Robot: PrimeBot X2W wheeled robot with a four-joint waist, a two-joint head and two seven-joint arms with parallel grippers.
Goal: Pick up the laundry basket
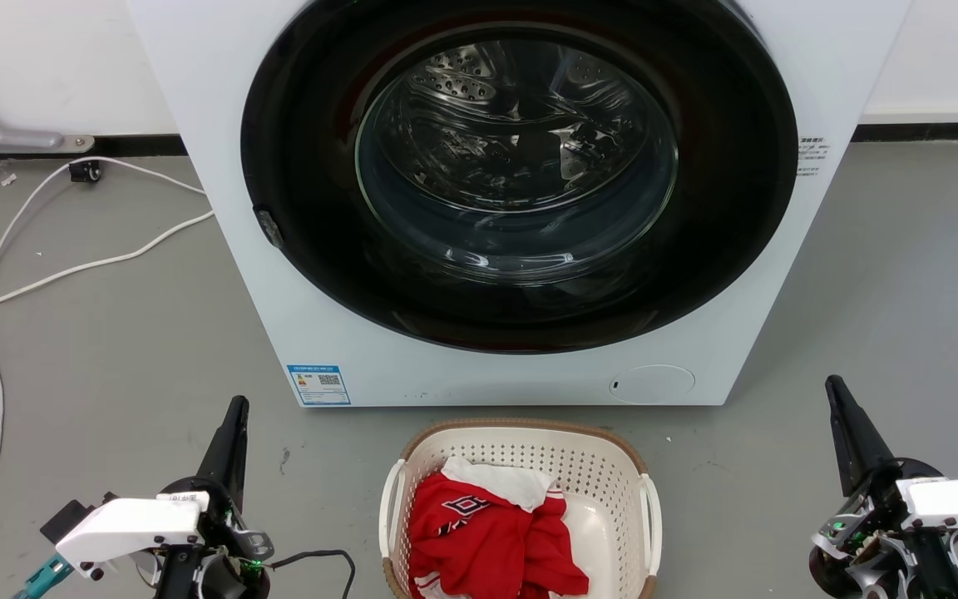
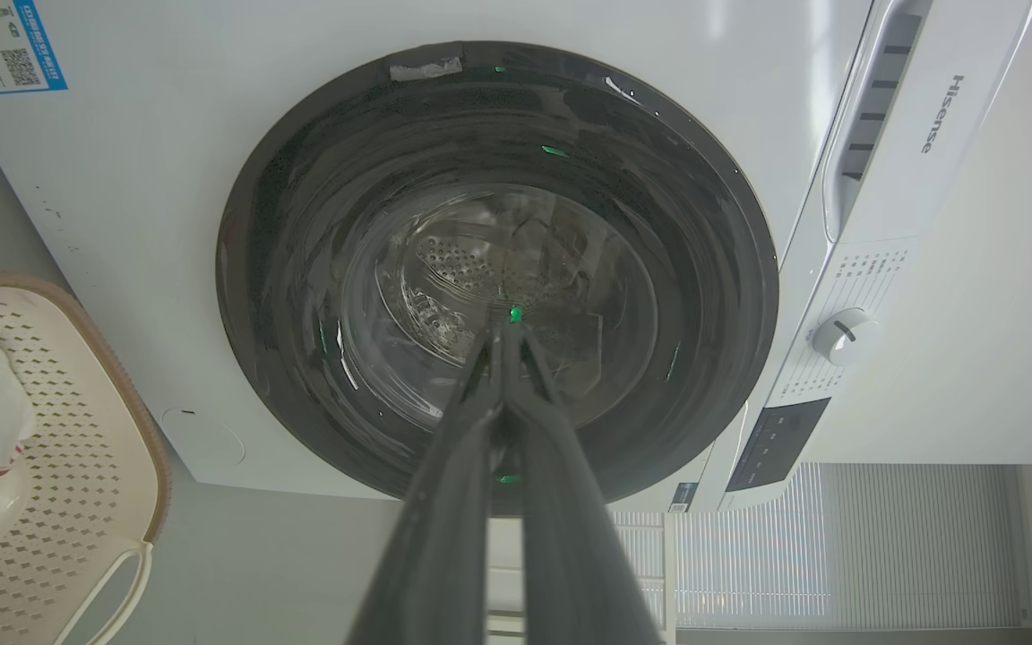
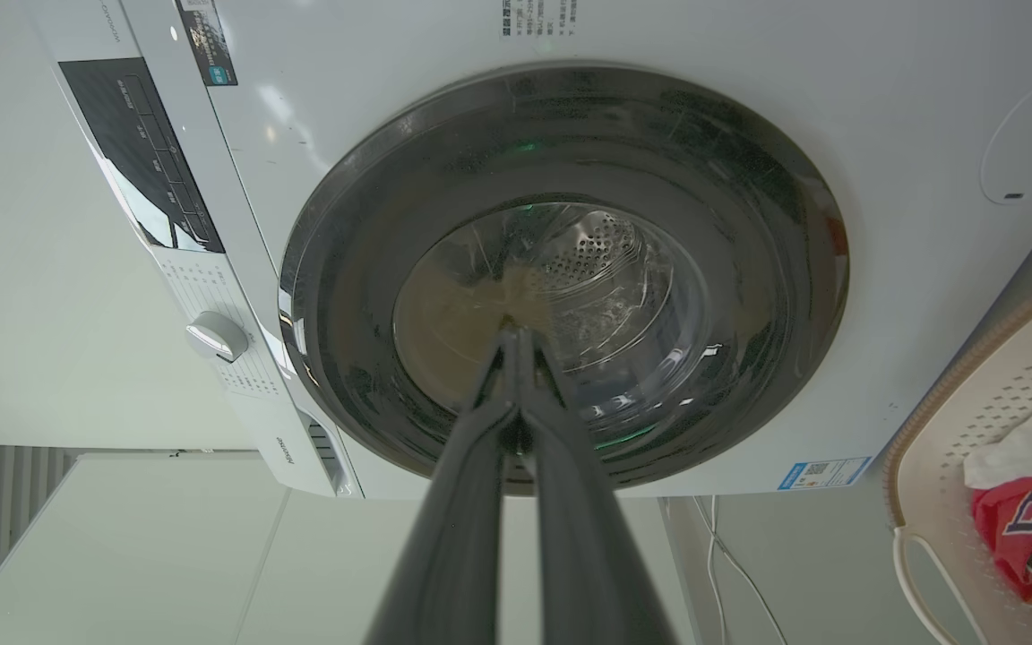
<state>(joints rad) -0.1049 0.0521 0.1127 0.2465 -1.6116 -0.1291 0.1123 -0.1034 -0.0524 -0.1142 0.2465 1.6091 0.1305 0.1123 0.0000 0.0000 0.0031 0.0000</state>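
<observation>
The cream-white laundry basket [image 1: 612, 491] with a brown woven-look rim sits on the grey floor at the bottom centre, just in front of the washing machine. Red and white clothes [image 1: 487, 532] lie inside it. My left gripper [image 1: 236, 406] is shut and empty, well to the basket's left. My right gripper [image 1: 833, 384] is shut and empty, well to its right. In the left wrist view the basket [image 2: 77, 430] shows at the left edge, and the gripper [image 2: 503, 336] points at the machine's door. The right wrist view has the basket [image 3: 946, 448] at the right edge, gripper [image 3: 516, 333] shut.
A white front-loading washing machine [image 1: 279, 316] with a closed round glass door [image 1: 516, 158] stands right behind the basket. White cables [image 1: 71, 270] trail over the floor at the left. Bare grey floor lies on both sides of the basket.
</observation>
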